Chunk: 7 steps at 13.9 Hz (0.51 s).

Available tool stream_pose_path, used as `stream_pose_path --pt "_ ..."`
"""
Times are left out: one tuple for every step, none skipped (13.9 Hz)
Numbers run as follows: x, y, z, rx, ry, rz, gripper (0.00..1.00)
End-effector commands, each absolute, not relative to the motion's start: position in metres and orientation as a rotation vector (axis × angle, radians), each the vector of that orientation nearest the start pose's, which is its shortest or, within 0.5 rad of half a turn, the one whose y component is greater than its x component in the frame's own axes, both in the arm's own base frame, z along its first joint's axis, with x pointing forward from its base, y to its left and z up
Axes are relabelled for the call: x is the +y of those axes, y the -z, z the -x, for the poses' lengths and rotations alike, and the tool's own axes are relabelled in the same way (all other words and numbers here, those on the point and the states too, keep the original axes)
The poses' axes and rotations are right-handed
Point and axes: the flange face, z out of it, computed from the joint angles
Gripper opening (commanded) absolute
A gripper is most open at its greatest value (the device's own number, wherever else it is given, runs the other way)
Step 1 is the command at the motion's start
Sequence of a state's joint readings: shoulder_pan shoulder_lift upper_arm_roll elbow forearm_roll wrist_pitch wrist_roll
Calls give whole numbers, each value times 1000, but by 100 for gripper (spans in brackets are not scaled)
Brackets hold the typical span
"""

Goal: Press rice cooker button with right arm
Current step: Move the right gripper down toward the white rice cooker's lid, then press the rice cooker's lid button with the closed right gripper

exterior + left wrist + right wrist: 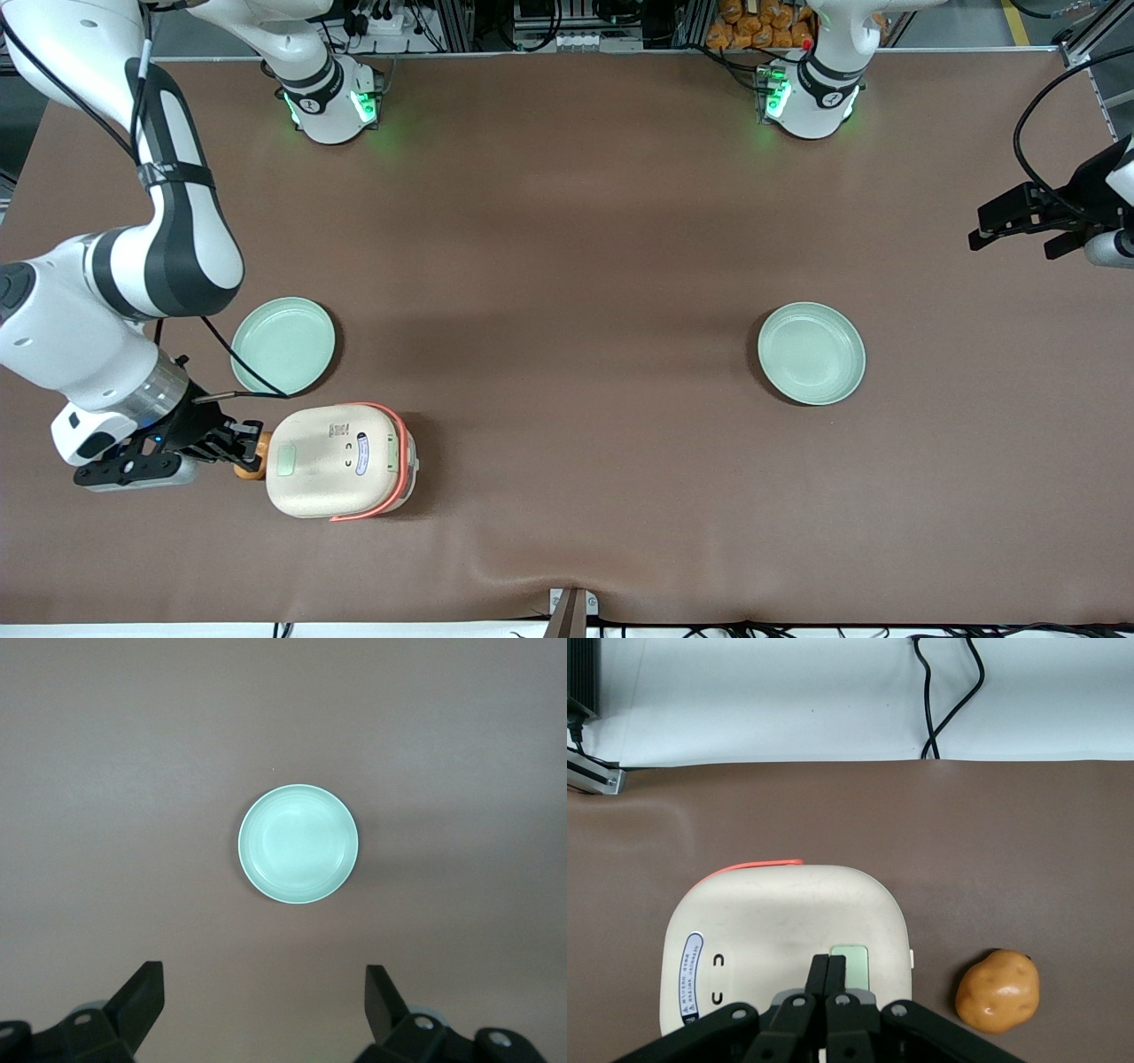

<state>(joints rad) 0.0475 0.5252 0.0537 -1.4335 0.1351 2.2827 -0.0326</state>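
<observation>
The rice cooker (341,461) has a cream lid and an orange-red handle band and stands near the front camera at the working arm's end of the table. Its button (285,460) is a pale green pad on the lid end nearest the right arm (168,257). My gripper (252,447) is shut and empty, hovering by that end of the cooker. In the right wrist view the closed fingertips of the gripper (829,960) overlap the edge of the button (854,964) on the rice cooker (780,930). I cannot tell whether they touch it.
A brown potato (998,990) lies on the table beside the cooker's button end, partly under the gripper in the front view (249,469). One pale green plate (283,346) sits just farther from the front camera than the cooker. Another plate (811,353) lies toward the parked arm's end and also shows in the left wrist view (299,843).
</observation>
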Motion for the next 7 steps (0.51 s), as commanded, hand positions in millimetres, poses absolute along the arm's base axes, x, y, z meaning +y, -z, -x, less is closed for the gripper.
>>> stream_pose_path --pt "69 -409 -733 -92 454 2954 1" --pt "69 -402 -733 -92 438 2956 1" --pt "69 -394 -733 -89 420 2959 1" --pt "69 -388 -734 -90 409 2961 1" --pt "69 -382 -734 -90 398 2964 1" --pt "69 -375 -735 -89 389 2966 1" --pt "69 -373 -735 -88 386 2966 1"
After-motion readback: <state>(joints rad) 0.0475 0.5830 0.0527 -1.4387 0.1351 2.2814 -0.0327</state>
